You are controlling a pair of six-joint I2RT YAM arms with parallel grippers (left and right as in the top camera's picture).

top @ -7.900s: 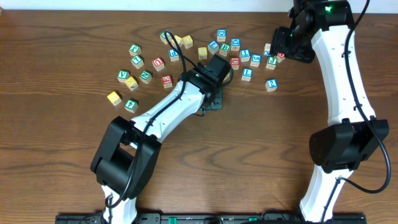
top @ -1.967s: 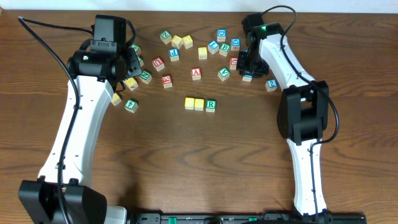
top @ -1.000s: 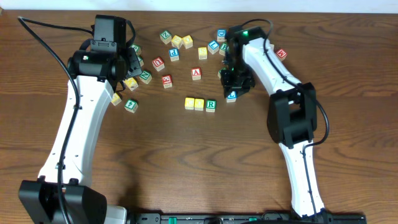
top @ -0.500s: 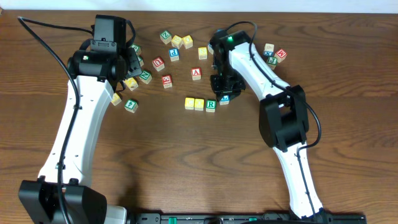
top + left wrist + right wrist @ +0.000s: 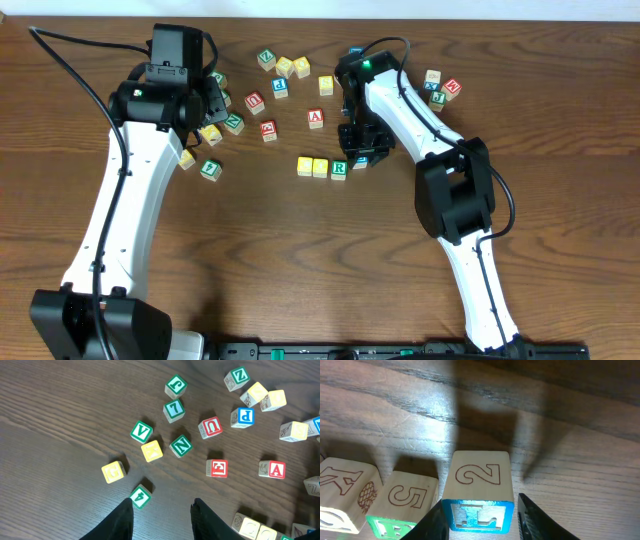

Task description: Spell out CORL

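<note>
Right end effector (image 5: pixel 485 520) brought the L cube (image 5: pixel 477 485) just beside the R cube (image 5: pixel 339 169); I cannot tell if it grips. Left end effector (image 5: pixel 162 520) stands open.

Near side of R cube (image 5: pixel 339 169): bare tabletop (image 5: pixel 330 260), wide passage. Right: blocked by L cube (image 5: pixel 477 510), right gripper (image 5: pixel 362 150) astride it. Left: two yellow cubes (image 5: pixel 305 166) just beside, in row. Far side: open strip, then red A cube (image 5: pixel 316 117).
</note>
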